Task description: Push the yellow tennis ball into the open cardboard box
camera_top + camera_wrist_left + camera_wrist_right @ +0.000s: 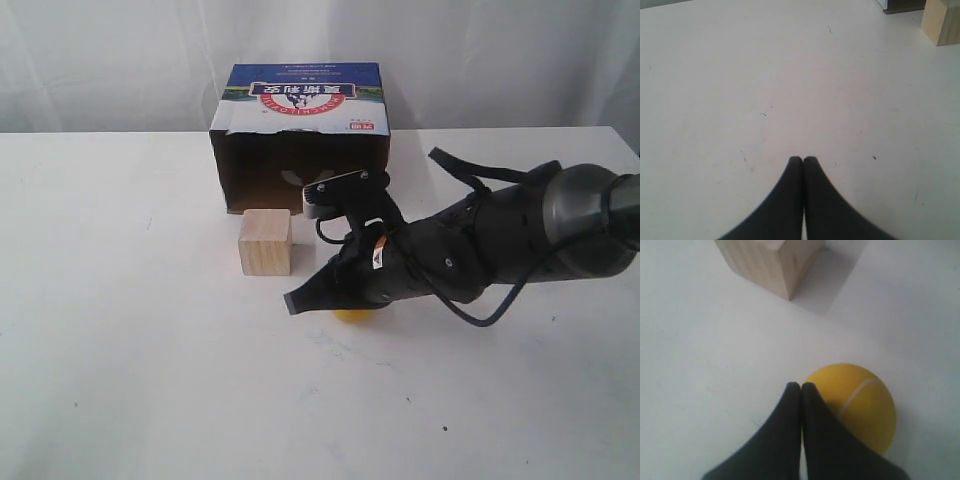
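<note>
cardboard box [300, 100] open, tennis ball [862, 402] outside

Yellow tennis ball [860, 400], pale seam; brown box [300, 135], blue panel

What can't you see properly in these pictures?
1. Yellow tennis ball: exterior view, the right jaws cover all but a sliver.
2. Open cardboard box: exterior view, inside too dark; left wrist view shows only a corner at the edge.
3. Wooden cube: cut off by the edge in both wrist views.
4. Whether the right jaws touch the ball: right wrist view, they overlap, cannot tell.
</note>
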Controlling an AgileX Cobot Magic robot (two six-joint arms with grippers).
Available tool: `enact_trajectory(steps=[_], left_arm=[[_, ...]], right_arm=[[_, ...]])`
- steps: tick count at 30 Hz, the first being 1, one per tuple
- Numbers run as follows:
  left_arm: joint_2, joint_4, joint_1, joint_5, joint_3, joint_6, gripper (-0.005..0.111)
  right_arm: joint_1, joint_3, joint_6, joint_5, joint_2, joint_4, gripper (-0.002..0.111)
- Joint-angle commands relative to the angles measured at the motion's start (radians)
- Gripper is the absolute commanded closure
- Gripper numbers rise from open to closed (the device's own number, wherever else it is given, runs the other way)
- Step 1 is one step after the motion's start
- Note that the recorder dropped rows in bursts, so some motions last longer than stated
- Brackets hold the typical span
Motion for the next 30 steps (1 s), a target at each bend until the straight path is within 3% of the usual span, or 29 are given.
enact_trajectory(steps=[1, 10, 19, 30], left_arm=[[-0.005, -0.003, -0.004, -0.002, 0.003, 0.000, 0.107], [-0.005, -0.003, -0.004, -0.002, 0.003, 0.000, 0.107], [-0.005, -0.003, -0.004, -0.002, 0.003, 0.000, 0.107], [-0.005, -0.003, -0.004, -0.002, 0.003, 0.000, 0.107]], right_arm=[[-0.022, 0.010, 0.011, -0.005, 0.019, -0.016, 0.108], [-0.031, 0.010, 0.007, -0.201, 0.019, -0.016, 0.108], [-0.049, -0.012, 0.007, -0.206, 0.009, -0.016, 0.108], [-0.049, -0.012, 0.007, 0.000, -0.118, -0.016, 0.108]])
